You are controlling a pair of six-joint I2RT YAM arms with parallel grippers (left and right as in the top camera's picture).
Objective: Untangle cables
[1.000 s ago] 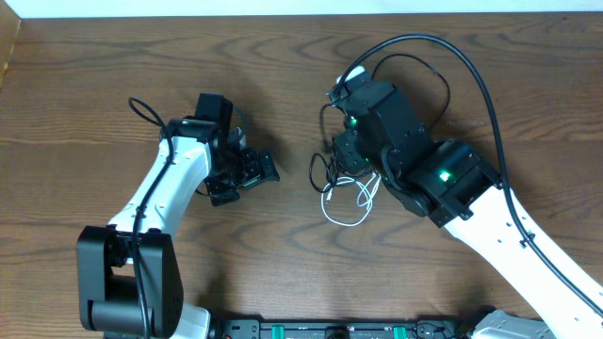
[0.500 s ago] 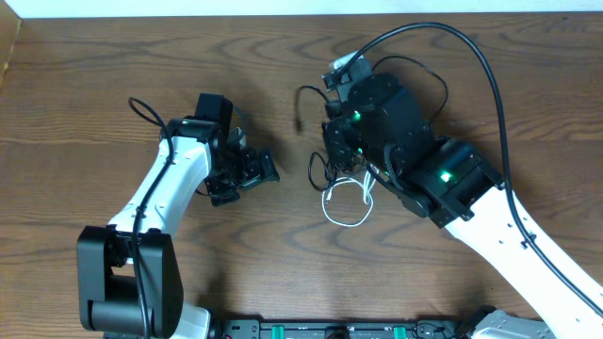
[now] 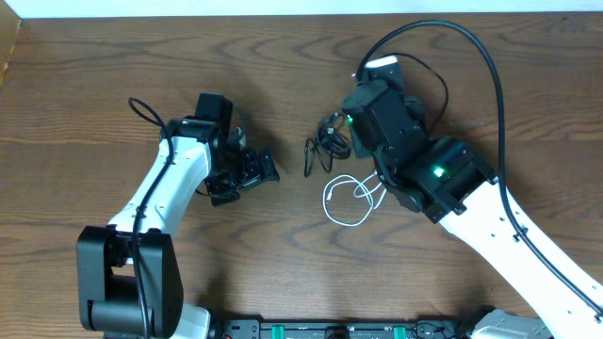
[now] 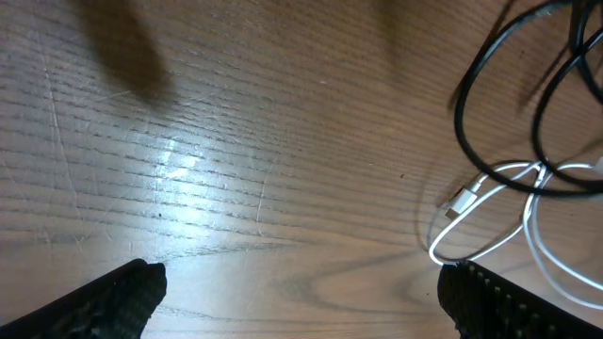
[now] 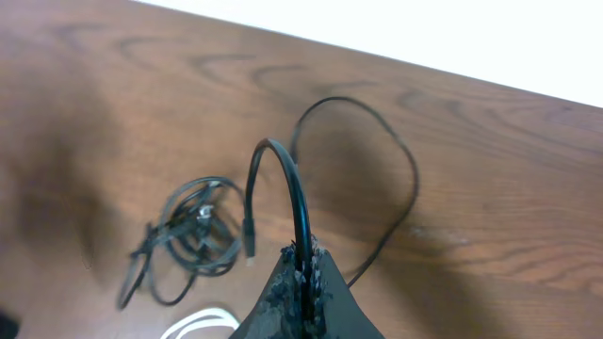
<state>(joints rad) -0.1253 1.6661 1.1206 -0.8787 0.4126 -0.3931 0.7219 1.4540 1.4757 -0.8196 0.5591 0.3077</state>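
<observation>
One desk, brown wood grain, carrying all items. One left arm, white-shelled, extending in from the near left; its left fingers are released, spread wide above bare wood with nothing between them, apart from the cables. One right arm, white shell with a black wrist block showing green lamps, extending in from the near right; its right fingers are clenched on the held black cable, which rises out of the tips in a tight arch and drops to a small plug at its end. One black coil, a loose tangle of thin black cord lying on the desk at centre, just left of the right wrist, with one loop trailing toward the near side; in the right wrist view it lies left of the arch. One white cable, short, in a few open loops flat on the desk just on the near side of the black coil; its upper strands cross black cord in the left wrist view, order unclear; a white plug shows on its left side. One thin black loop, on the desk beyond the right fingers; whether it belongs to the held black cable cannot be told.
</observation>
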